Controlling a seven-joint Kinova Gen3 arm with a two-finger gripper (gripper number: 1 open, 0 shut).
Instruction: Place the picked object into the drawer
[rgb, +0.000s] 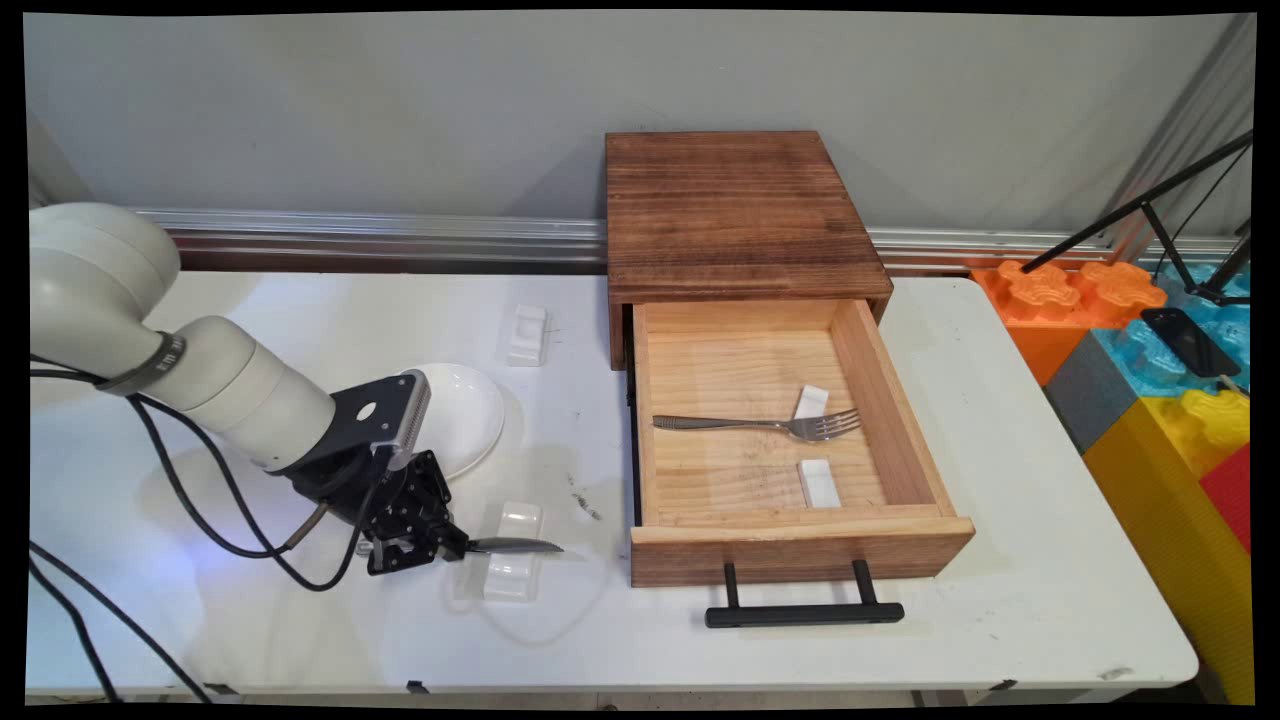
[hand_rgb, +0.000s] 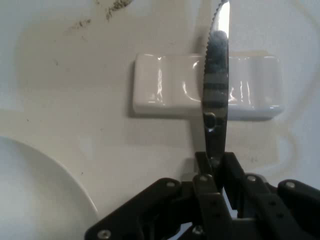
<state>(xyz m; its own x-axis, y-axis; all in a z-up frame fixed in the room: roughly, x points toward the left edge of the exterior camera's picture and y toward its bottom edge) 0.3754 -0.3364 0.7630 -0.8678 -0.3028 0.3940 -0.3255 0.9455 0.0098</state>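
My gripper (rgb: 452, 545) (hand_rgb: 215, 167) is shut on the handle of a metal knife (rgb: 515, 545) (hand_rgb: 216, 85), low over the table's front left. The serrated blade points right and lies across a white ceramic cutlery rest (rgb: 512, 550) (hand_rgb: 170, 92); whether it touches the rest I cannot tell. Just behind the hand sits a white plate (rgb: 465, 415) (hand_rgb: 35, 195). To the right, the open wooden drawer (rgb: 800, 545) holds a fork (rgb: 770, 424) whose tines lean on a small white rest (rgb: 811, 401), with a second rest (rgb: 820, 482) nearer the front.
The drawer belongs to a dark wooden box (rgb: 735, 210) at the back and has a black handle (rgb: 803, 612) sticking out toward the front edge. Another white rest (rgb: 527, 334) lies toward the back of the table. Coloured foam blocks (rgb: 1160, 380) stand beyond the right edge.
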